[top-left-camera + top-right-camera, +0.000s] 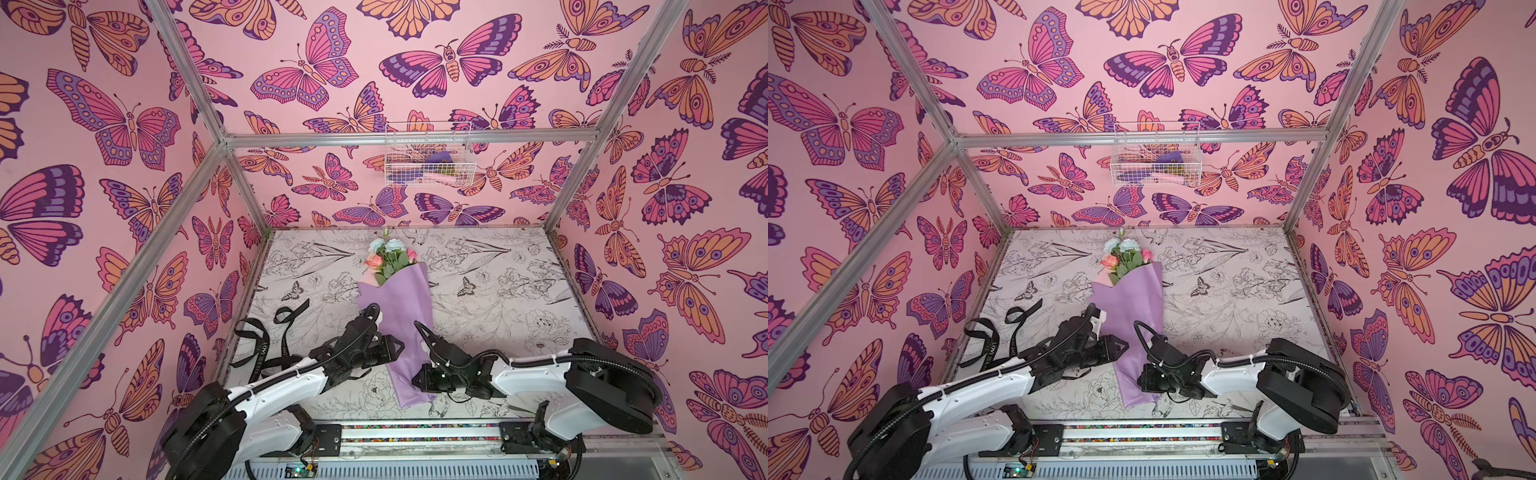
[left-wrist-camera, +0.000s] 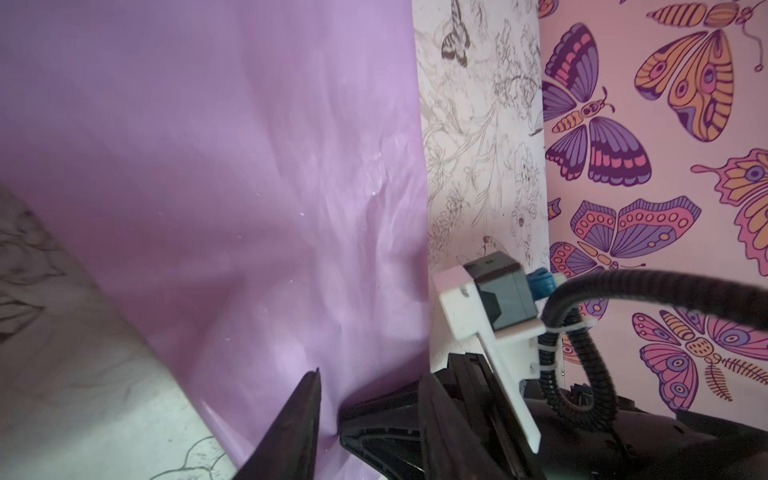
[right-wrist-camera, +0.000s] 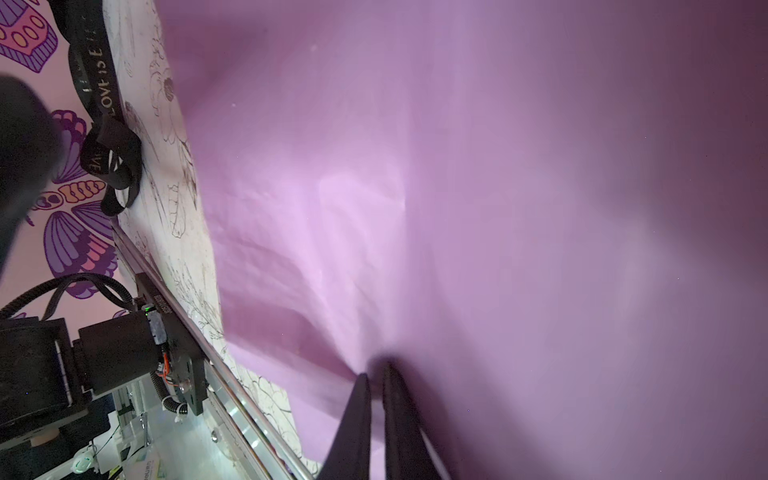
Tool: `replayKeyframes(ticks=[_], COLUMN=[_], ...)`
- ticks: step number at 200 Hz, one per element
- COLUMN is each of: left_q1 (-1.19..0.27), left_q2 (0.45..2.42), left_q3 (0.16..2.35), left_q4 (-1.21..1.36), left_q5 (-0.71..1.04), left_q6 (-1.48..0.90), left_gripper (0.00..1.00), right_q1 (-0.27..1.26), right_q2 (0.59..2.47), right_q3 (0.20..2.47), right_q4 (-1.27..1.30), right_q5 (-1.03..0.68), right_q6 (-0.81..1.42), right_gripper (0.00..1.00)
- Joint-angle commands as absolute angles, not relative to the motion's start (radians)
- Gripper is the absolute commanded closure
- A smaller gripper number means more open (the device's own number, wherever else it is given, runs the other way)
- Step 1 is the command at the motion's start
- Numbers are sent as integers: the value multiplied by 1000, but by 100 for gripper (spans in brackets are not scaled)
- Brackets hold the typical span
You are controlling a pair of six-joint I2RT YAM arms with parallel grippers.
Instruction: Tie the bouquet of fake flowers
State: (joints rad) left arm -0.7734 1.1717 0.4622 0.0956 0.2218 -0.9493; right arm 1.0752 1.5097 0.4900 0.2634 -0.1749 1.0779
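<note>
The black ribbon [image 1: 266,351] lies loose on the table [image 1: 498,291], out past the left gripper [image 1: 397,345]. That claw's tip rests on the lilac wrap of the bouquet of fake flowers [image 1: 395,299]; its jaws stand part open. The bouquet lies flat between both claws, blooms pointing away from them. The right gripper [image 3: 374,376] pinches the wrap near the stem end, jaws nearly together. Far beyond it, a white wire basket [image 1: 399,176] hangs on the back wall, holding purple, pink and green items too small to name.

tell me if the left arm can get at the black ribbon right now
Probably yes: the ribbon lies beside the left arm with nothing between, though its tool is at the bouquet now.
</note>
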Motion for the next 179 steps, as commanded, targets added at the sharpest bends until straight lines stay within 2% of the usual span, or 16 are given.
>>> replayKeyframes(ticks=[1,43,106,139,179], left_q1=[-816,-870,-873,-869,-869], left_q2=[1224,1305,1397,1419,1419], left_q3=[445,406,371,360,369], left_q4=[162,202,230,227,198], left_q5=[244,267,261,246,229], left_q6=[-997,-1035,-1025,-1021,-991], left_gripper=[60,65,68,70,72], right_q1=[1088,1092,1092,1091,1091], right_q2=[1540,1519,1483,1360,1185], right_q3=[480,479,479,474,494], right_q4=[229,224,209,113,-110], right_q5=[-127,-106,-118,-120,-50], right_q6=[1105,1109,1111,1098,1086], right_gripper=[88,87,86,78,75])
